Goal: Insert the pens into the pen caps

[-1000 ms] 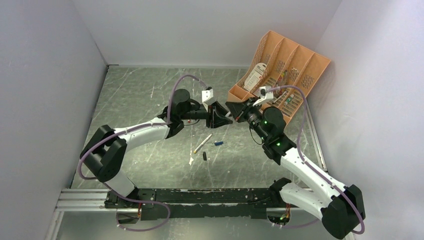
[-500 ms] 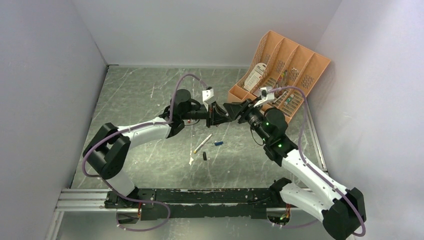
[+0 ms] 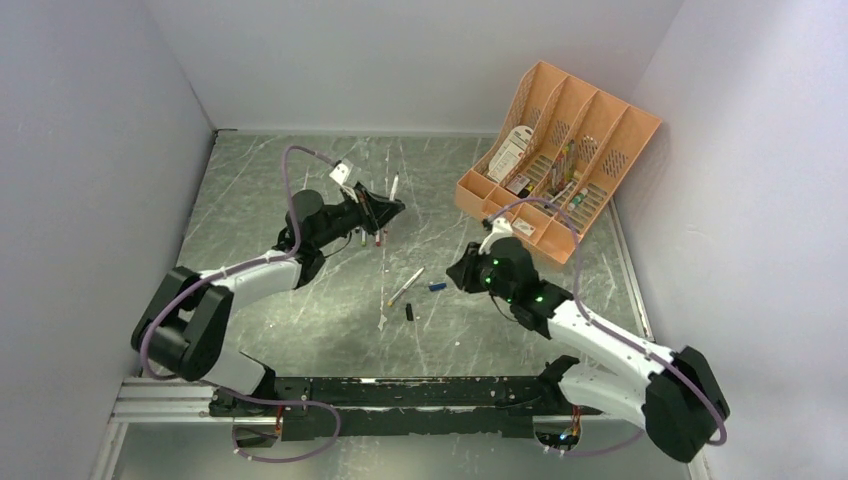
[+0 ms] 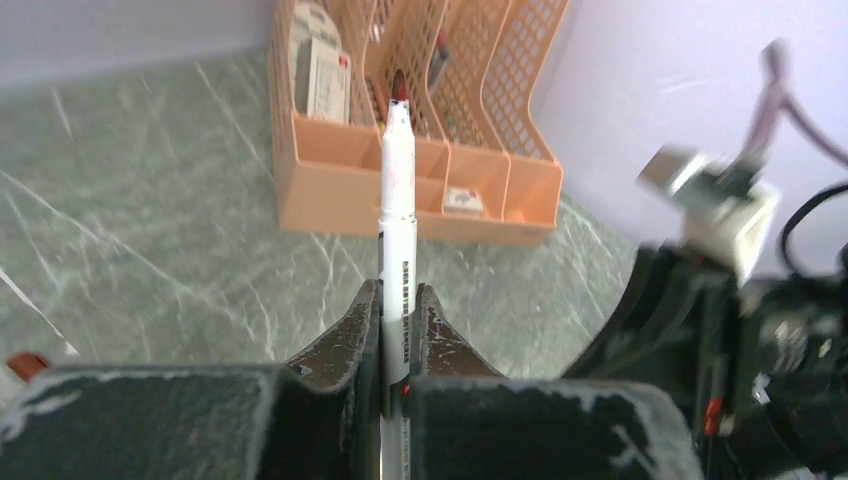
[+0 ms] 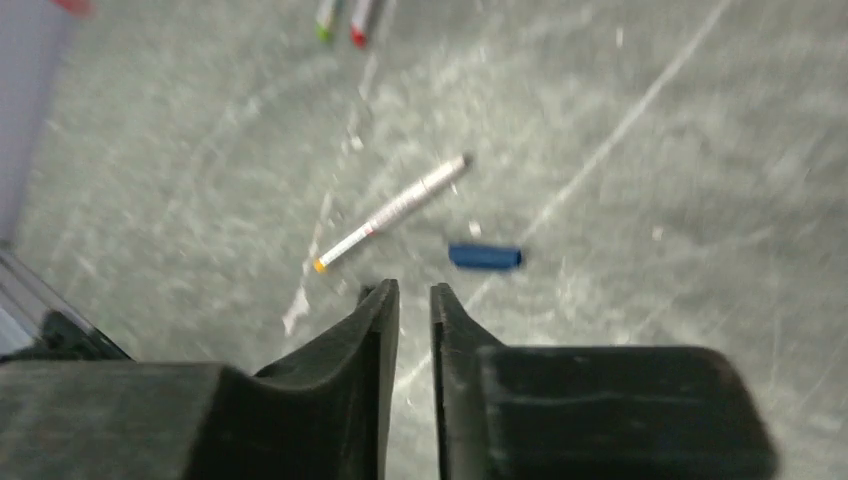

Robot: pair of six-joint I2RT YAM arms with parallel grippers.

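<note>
My left gripper [image 3: 376, 210] is shut on a white pen [image 4: 398, 190] that stands up between the fingers, its red tip [image 4: 399, 86] pointing away. In the top view the held pen [image 3: 393, 186] is above the table's left-centre. My right gripper [image 3: 460, 272] hangs over the table with only a narrow gap between its fingers [image 5: 380, 320] and nothing in it. Just beyond it lie a pen with an orange end [image 5: 395, 210], a blue cap [image 5: 485, 256] and a dark cap [image 3: 410, 312]. Two more pens [image 5: 342, 18] with green and red ends lie farther off.
The orange slotted organizer [image 3: 585, 120] stands at the back right with boxes and pens in it; it also shows in the left wrist view [image 4: 330, 205]. A white scrap [image 3: 382, 322] lies by the dark cap. Grey walls close in the left, back and right.
The two grippers were tip to tip at the centre. Now the left has swung back left with the pen, and the right has drawn back toward the loose pen and caps.
</note>
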